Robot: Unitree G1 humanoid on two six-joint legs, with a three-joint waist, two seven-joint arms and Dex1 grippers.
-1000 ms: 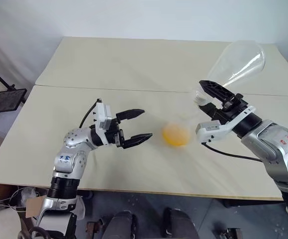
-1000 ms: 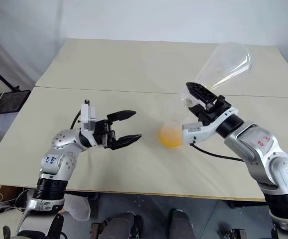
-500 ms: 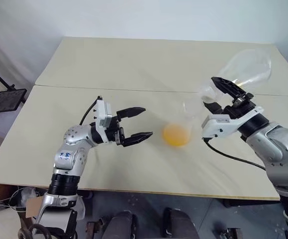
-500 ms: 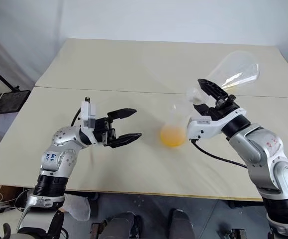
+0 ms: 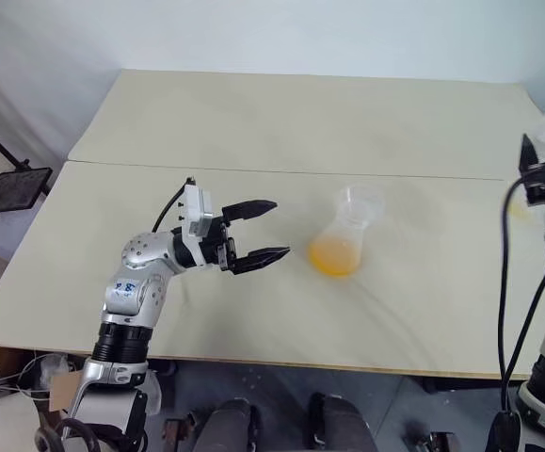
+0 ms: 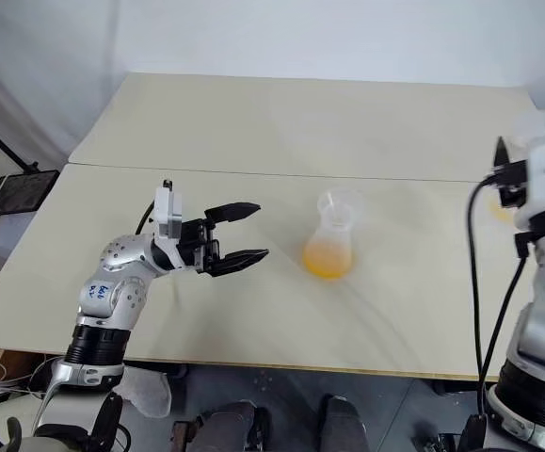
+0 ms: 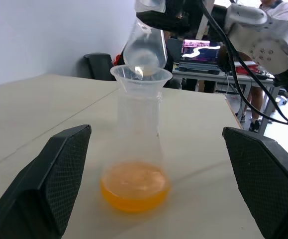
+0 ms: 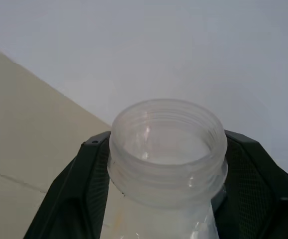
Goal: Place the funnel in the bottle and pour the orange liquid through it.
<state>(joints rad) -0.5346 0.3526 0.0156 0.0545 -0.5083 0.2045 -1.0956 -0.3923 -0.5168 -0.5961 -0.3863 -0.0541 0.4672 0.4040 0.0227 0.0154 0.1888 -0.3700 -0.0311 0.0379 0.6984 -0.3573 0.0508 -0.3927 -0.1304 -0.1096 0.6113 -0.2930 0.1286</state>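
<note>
Tabletop (image 5: 253, 122): pale beige, matte, made of two slabs butted together, with a thin seam running across from side to side. The near slab carries the bottle; the far slab lies behind the seam.
Bottle (image 5: 342, 243): clear, standing upright on the near slab, roughly in the middle of it, between my two arms.
Funnel (image 5: 359, 201): clear, seated in the bottle's neck, wide rim up.
Orange liquid (image 5: 332, 255): a shallow pool at the bottom of the bottle; seen from my left wrist it fills only the rounded base (image 7: 135, 186).
My left hand (image 5: 258, 229): held just above the near slab, pointing sideways at the bottle, fingers spread wide apart with nothing between them, a gap away from the glass.
My right hand (image 8: 161, 199): out at the right edge of the tabletop, well apart from the bottle, fingers clamped on the neck of a clear flask (image 8: 167, 149), its threaded mouth facing the wrist camera.
Room: a plain white wall behind the far slab; a black stand (image 5: 4, 184) on the floor off the left side. From my left wrist, past the bottle, a dark chair (image 7: 100, 65), a desk with a lit laptop (image 7: 199, 51), and a person standing at the far right.
</note>
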